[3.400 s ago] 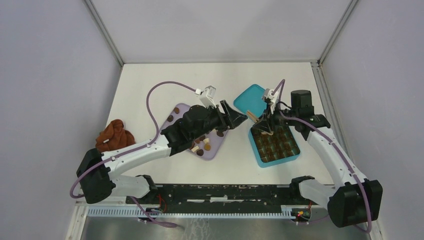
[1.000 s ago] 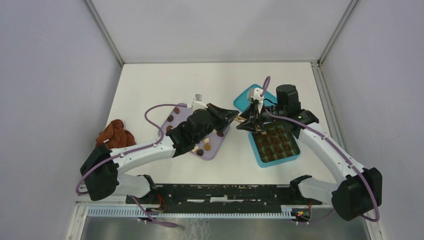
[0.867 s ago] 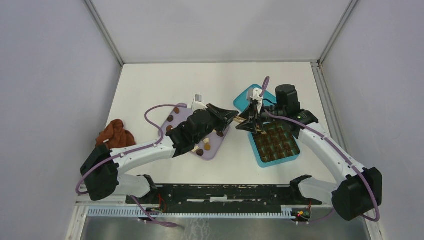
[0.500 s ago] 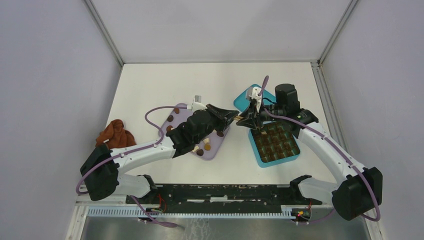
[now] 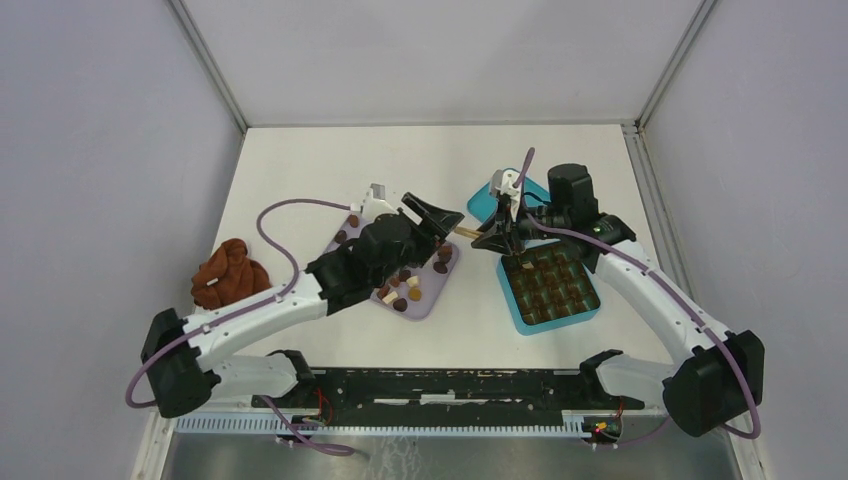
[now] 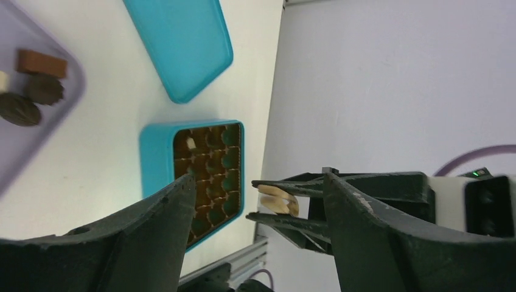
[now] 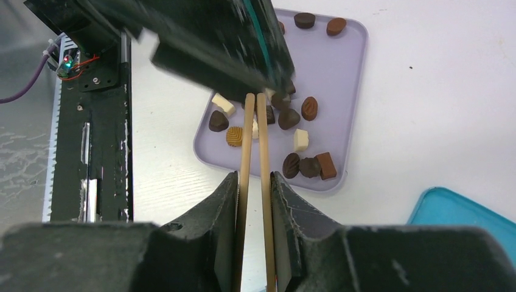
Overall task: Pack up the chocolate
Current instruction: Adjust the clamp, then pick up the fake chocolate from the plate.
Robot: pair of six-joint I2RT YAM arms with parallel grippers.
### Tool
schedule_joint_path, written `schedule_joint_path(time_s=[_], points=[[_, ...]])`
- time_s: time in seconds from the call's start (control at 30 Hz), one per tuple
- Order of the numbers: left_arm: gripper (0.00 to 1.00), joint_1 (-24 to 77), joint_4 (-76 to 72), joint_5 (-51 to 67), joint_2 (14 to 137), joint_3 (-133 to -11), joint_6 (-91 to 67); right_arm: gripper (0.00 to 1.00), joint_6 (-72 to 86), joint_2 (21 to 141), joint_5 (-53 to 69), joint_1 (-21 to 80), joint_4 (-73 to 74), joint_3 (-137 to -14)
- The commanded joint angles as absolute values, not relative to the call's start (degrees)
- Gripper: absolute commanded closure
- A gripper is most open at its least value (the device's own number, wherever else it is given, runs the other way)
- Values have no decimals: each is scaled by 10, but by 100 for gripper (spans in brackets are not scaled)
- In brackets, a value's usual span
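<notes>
Several small pieces of chocolate, dark, mid brown and cream, lie on a lilac tray. The open teal box has a brown insert of cells, with one cream piece in a corner cell. My right gripper is shut on wooden tongs, whose two sticks point toward the chocolate on the tray. My left gripper hangs open just left of the tongs, apart from them. In the left wrist view the left gripper is empty, and the tongs' end sits in the other jaws.
The teal lid lies flat behind the box, under the right wrist. A rust-brown cloth lump sits at the table's left edge. The two arms meet above the gap between tray and box.
The left gripper has opened, let go of the tongs and drawn back to the left. The right gripper has closed on the tongs and now holds them alone.
</notes>
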State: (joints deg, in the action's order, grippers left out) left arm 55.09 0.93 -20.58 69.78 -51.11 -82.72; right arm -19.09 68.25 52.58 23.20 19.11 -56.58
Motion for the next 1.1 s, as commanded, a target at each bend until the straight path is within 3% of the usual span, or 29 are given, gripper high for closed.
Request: schedule_joint_path(time_s=[0.0, 0.3, 0.7, 1.07], points=[[18, 552, 193, -311, 612, -578, -686, 71, -190, 688, 521, 230, 194, -585], [18, 551, 313, -414, 488, -586, -643, 64, -226, 713, 493, 243, 219, -588], [19, 552, 433, -495, 437, -689, -526, 61, -319, 788, 301, 373, 278, -612], [21, 552, 459, -512, 344, -673, -526, 61, -347, 903, 206, 461, 302, -661]])
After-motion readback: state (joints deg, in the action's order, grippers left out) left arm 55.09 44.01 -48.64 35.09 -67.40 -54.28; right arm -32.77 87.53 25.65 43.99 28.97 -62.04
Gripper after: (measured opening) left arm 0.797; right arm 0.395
